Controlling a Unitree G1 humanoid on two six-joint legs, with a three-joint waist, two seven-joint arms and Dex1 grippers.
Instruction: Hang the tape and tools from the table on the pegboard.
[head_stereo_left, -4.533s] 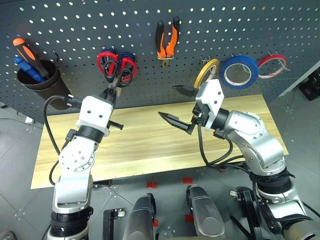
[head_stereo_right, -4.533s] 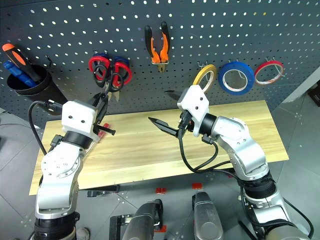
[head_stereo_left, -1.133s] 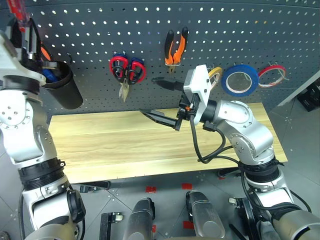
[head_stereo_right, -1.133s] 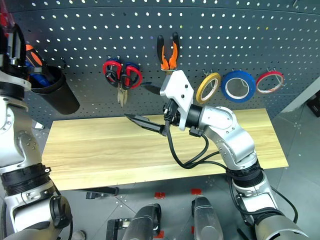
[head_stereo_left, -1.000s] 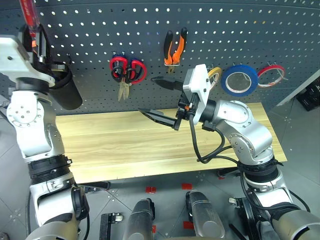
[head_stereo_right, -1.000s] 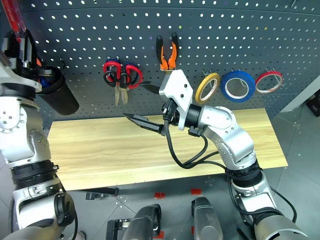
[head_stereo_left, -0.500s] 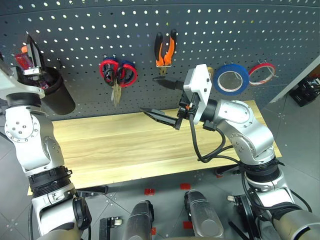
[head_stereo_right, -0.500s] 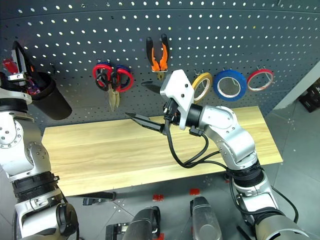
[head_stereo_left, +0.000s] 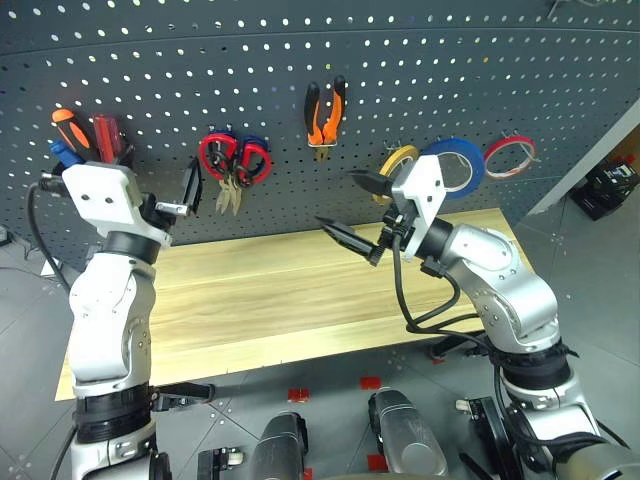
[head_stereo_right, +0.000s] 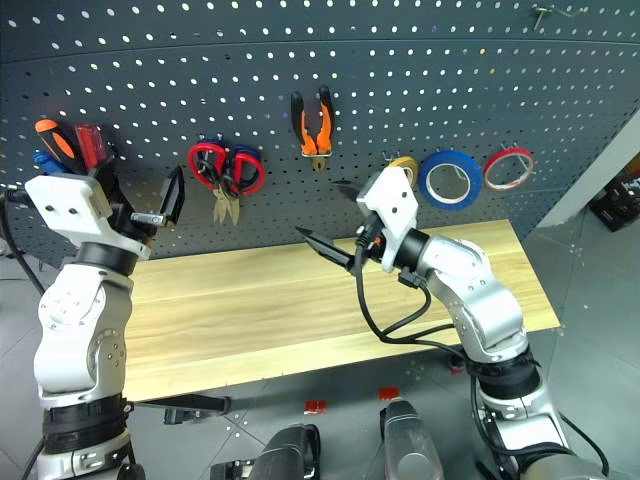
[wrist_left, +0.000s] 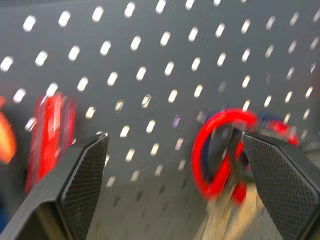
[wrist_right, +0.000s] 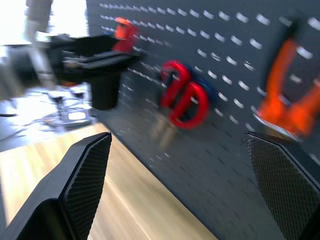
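The bench (head_stereo_left: 300, 290) is a long wooden top, and it is bare. Behind it stands the pegboard (head_stereo_left: 200, 80), dark grey with rows of small holes.

The tools hang on the pegboard. The pliers (head_stereo_left: 326, 112) with orange and black handles hang high in the middle. To their left the small scissors (head_stereo_left: 228, 185) hang with the red and blue scissors (head_stereo_left: 235, 157), blades down. At the far left a red screwdriver (head_stereo_left: 108, 140) stands in a black cup (head_stereo_right: 100, 165), next to an orange and black screwdriver (head_stereo_left: 72, 128) and a blue one (head_stereo_left: 62, 155).

The blue tape (head_stereo_left: 452, 165) hangs on the right. A yellow ring (head_stereo_left: 395, 160) hangs on its left and a red ring (head_stereo_left: 508, 155) on its right.

The left pincer (head_stereo_left: 165, 195) is up in front of the pegboard, between the cup and the scissors. It is wide and holds nothing.

The right pincer (head_stereo_left: 350, 210) is above the middle of the bench, pointing left. It is wide too and holds nothing.
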